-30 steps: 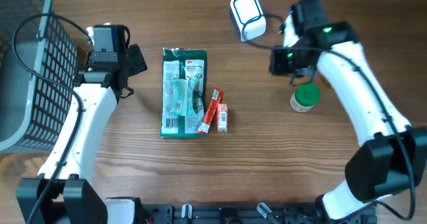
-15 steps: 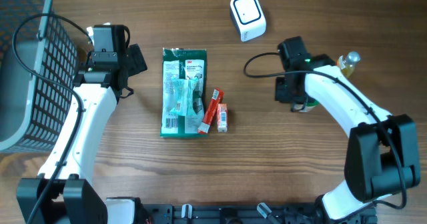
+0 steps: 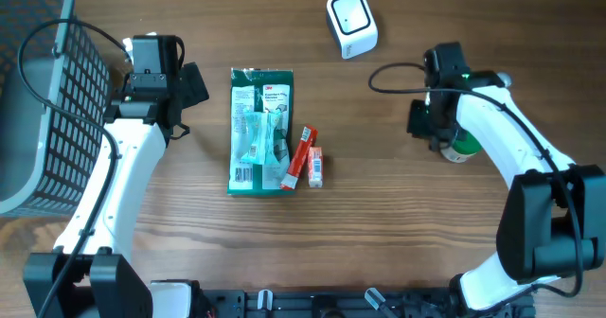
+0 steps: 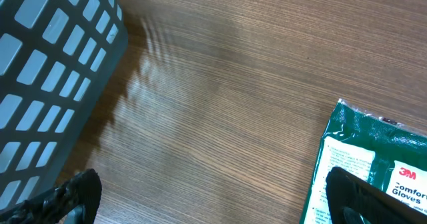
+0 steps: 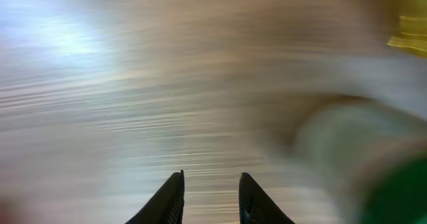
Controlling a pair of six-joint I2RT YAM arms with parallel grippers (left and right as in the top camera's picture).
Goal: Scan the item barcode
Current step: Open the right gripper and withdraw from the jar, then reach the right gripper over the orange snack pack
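Note:
The white barcode scanner (image 3: 351,23) sits at the back of the table. A green glove pack (image 3: 260,131) lies flat mid-table, with a red tube (image 3: 300,157) and a small box (image 3: 315,167) beside it. A green-lidded bottle (image 3: 462,146) stands just right of my right gripper (image 3: 437,138). In the blurred right wrist view that gripper (image 5: 210,197) is narrowly open over bare wood with nothing between its fingers, and the bottle is a green smear (image 5: 393,191). My left gripper (image 4: 217,204) is wide open over bare wood, the glove pack's corner (image 4: 373,151) by its right finger.
A grey mesh basket (image 3: 38,91) fills the left edge and shows close by in the left wrist view (image 4: 47,64). A yellowish object (image 5: 408,41) shows at the right of the right wrist view. The scanner's cable runs off the back edge.
My right arm has swung from beside the scanner down and to the right, ending next to the green-lidded bottle, which now sits a little further right. The left arm has not moved.

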